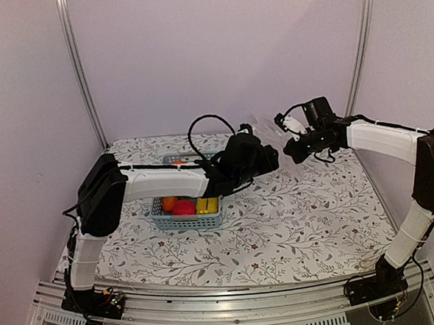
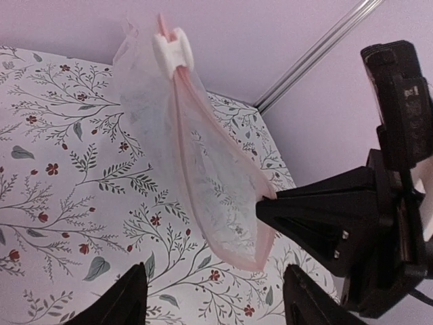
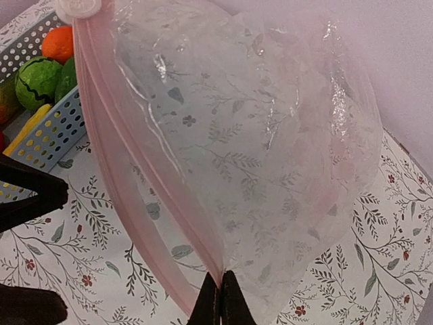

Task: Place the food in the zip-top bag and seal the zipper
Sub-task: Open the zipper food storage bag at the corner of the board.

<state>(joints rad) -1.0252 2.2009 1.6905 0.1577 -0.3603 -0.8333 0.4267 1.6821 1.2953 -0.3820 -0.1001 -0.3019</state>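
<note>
Zip-top bag [image 3: 270, 135] hangs empty in the air toward the far middle of the table, right of the light-blue basket [image 1: 187, 223]. The right gripper [image 3: 220, 298] is clenched on its pink zipper [image 3: 135, 196] edge, and the white slider [image 2: 172, 51] sits at the opposite end. The left gripper [image 2: 213, 301] stands spread just beside the bag, grasping nothing, and all the food [image 1: 186, 205] that shows lies in the basket, so I judge filling and sealing both remain.
</note>
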